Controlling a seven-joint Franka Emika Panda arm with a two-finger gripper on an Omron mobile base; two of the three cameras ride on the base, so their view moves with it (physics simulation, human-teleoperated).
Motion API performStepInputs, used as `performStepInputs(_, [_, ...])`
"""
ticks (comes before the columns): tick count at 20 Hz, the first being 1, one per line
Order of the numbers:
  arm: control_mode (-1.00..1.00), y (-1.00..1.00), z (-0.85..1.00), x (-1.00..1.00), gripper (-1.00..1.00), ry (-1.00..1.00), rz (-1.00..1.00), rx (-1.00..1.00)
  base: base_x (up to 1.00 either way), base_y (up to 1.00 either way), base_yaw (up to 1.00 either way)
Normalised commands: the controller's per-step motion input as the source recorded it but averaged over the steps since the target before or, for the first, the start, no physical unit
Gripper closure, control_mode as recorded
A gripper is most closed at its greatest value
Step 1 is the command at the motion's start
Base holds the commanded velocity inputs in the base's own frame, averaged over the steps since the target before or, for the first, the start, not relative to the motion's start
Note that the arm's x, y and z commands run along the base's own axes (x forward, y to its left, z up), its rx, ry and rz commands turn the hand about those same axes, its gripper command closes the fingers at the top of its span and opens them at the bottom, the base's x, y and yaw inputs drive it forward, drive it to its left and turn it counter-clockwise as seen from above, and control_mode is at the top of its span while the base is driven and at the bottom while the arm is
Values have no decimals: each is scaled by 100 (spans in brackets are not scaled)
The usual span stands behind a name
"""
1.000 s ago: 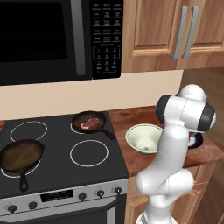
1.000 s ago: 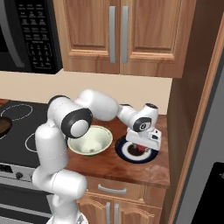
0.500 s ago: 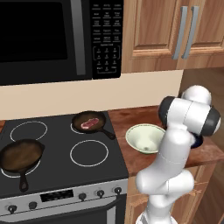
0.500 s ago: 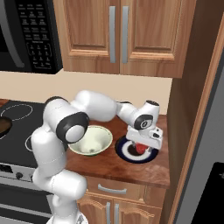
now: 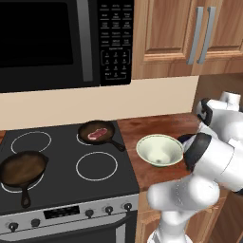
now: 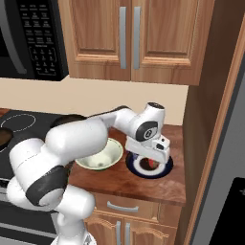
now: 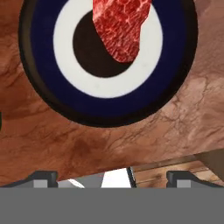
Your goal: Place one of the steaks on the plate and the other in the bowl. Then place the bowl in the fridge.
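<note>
Steak number one lies on the plate, the gripper above it with jaws apart. The second steak sits in the far pan; probably soft and slick, best pinched across its middle.

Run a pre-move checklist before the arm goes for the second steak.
1. First steak lies on the plate: ok.
2. End effector open, nothing held: ok.
3. End effector lifted clear of the plate: cannot tell; it hangs right above it in the right base view.
4. Second steak reachable: ok; it lies uncovered in the small skillet at the back of the stove.
5. Bowl empty and upright on the counter, ready to receive it: ok.
6. Fridge door open for the last step: cannot tell.
</note>
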Motion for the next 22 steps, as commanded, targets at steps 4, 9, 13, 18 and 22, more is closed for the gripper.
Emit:
performStepInputs(4, [-100, 92, 52, -100, -100, -5, -8, -13, 0, 0, 0])
performStepInputs(9, [-100, 92, 41, -89, -100, -13, -9, -7, 0, 0, 0])
performStepInputs(13, [-100, 86, 27, -49, -100, -7, -8, -6, 0, 0, 0])
performStepInputs(18, [-100, 40, 16, -6, -100, 1, -3, -3, 0, 0, 0])
performStepInputs(22, [-100, 0, 0, 0, -100, 0, 0, 0, 0, 0, 0])
